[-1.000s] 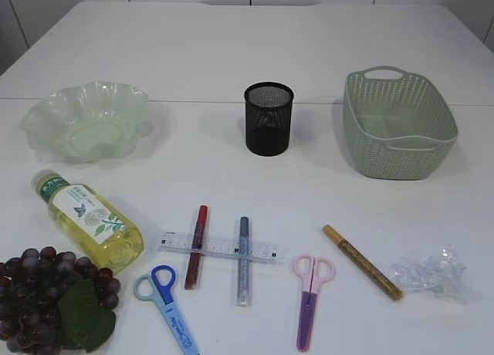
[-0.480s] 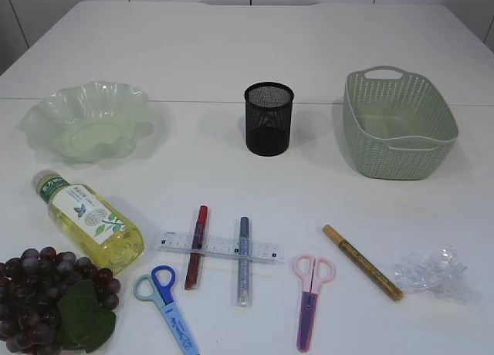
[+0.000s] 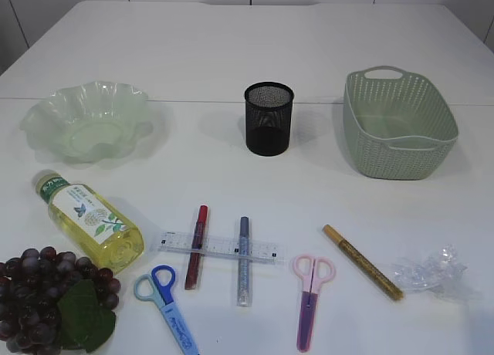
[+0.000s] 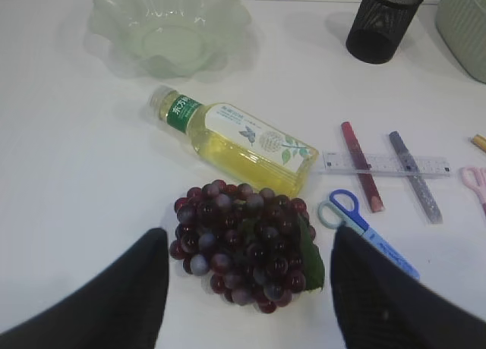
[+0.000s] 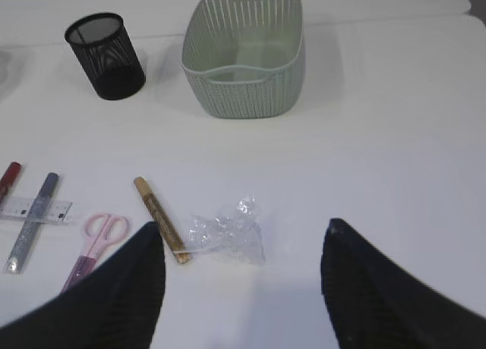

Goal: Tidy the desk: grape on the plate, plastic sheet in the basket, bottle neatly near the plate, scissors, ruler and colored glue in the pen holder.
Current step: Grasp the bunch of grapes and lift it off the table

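Note:
Dark grapes [image 3: 48,297] with a green leaf lie at the front left; in the left wrist view the grapes [image 4: 243,243] sit between the fingers of my open left gripper [image 4: 247,288]. The yellow bottle [image 3: 89,220] lies on its side beside them. The crumpled plastic sheet [image 3: 428,274] lies front right, just ahead of my open right gripper [image 5: 239,284]. Blue scissors [image 3: 166,301], pink scissors [image 3: 310,297], a clear ruler [image 3: 220,247], red [image 3: 196,247], silver [image 3: 243,258] and gold [image 3: 363,261] glue pens lie along the front. Neither gripper shows in the exterior view.
The pale green wavy plate [image 3: 89,120] stands at the left. The black mesh pen holder [image 3: 268,117] is in the middle. The green woven basket [image 3: 397,123] is at the right. A table seam runs behind them.
A faint shadow has moved in over the plastic sheet at the front right. The objects have not moved.

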Robot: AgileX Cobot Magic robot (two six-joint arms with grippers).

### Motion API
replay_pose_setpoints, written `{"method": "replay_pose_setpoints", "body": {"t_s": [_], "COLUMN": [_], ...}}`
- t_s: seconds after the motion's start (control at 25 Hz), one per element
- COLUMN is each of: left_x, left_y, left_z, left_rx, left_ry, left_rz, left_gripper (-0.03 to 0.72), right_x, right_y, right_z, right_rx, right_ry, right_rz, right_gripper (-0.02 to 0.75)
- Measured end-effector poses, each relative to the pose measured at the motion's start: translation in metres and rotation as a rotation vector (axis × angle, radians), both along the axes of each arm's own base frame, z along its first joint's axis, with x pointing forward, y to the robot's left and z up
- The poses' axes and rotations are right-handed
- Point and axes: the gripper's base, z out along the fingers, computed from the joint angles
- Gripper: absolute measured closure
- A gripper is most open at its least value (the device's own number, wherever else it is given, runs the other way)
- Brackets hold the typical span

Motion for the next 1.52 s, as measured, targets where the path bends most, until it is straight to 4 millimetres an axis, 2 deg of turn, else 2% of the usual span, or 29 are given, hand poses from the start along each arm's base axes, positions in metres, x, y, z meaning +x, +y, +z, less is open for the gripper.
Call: {"method": "replay_pose_setpoints", "body": {"t_s": [0.16,0.4,0.68,0.8,1.04,1.32,1.52], "left_x": [0.041,0.093,0.133,0.143,0.155,0.171,0.179], "left_y": [-0.005,-0.011,-0.018,-0.019,-0.014,-0.013,-0.015], "left_z": [-0.002,-0.010,-0.004,-0.004,-0.018,-0.035,-0.051], "left_rx": [-0.036,-0.052,-0.040,-0.008,-0.002,-0.069,-0.072], "left_ry": [0.070,0.213,0.440,0.556,0.675,0.749,0.835], "left_rz": [0.009,0.023,-0.003,-0.019,0.089,0.244,0.257], "left_gripper": [0.200,0.200,0.200,0.200,0.200,0.200,0.151], "right_x": [0.030,0.083,0.134,0.150,0.161,0.162,0.163], "right_y": [-0.004,-0.010,-0.009,-0.005,0.009,0.015,0.015], "right_z": [0.001,0.027,0.057,0.054,0.041,0.041,0.041], "right_rx": [0.009,0.012,0.013,0.018,0.008,0.000,0.001], "right_ry": [0.089,0.121,0.194,0.273,0.365,0.357,0.353], "right_rz": [-0.009,-0.025,0.012,0.044,0.126,0.162,0.161], "right_gripper": [0.234,0.236,0.236,0.236,0.236,0.236,0.236]}}
